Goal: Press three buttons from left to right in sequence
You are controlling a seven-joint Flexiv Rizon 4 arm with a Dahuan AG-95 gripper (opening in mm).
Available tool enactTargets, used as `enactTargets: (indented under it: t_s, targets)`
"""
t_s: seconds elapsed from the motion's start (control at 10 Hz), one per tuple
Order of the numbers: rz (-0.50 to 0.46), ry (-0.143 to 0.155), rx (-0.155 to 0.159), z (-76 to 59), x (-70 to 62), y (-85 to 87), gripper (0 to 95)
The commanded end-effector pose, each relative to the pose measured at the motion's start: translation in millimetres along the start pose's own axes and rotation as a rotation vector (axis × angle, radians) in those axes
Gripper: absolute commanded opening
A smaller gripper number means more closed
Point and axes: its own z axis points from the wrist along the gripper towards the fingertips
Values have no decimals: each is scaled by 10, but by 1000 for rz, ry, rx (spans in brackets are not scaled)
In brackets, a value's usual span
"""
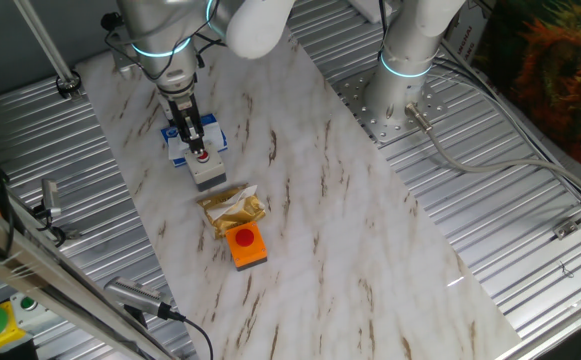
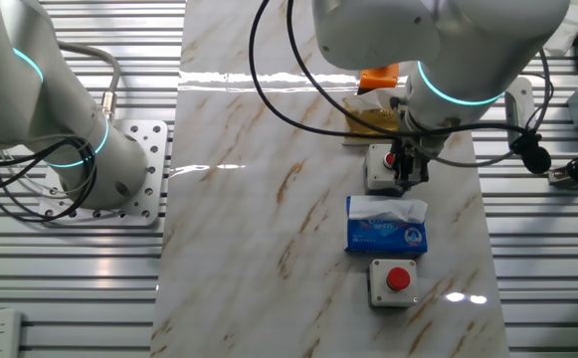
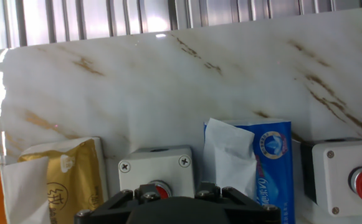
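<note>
The gripper (image 1: 199, 152) stands vertically over the middle button box (image 1: 207, 169), its tip at the red cap (image 3: 161, 188). Whether it is actually bearing on the cap cannot be confirmed: in the hand view the gripper body covers the lower edge of the cap, and in both fixed views the tip overlaps it. The fingers are partly apart. A downward pose suits a straight push on a round cap, which likely explains the alignment.

The three buttons lie in one row along the marbled table (image 1: 370, 250), with soft packs between them. To one side of the fingers sits the blue-and-white tissue pack (image 2: 386, 228), touching or just beside the middle box, and beyond it the second grey-white button box (image 2: 394, 281). To the other side lies the yellow pack (image 1: 233, 208), then the orange button box (image 1: 247, 245). The packs appear to act as distractors, so the tip must land on caps only.

Judgement: the middle press is in hand. One end button remains to follow. Risk: an off-centre push could tilt or slide the light box.
</note>
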Motion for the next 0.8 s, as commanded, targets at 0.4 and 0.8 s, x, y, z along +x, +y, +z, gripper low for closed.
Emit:
enactTargets:
  t_s: [0.4,0.8]
  targets:
    - [-7,-1,2,45,-11,-22,380]
    - [1,-3,0,76,-22,-29,380]
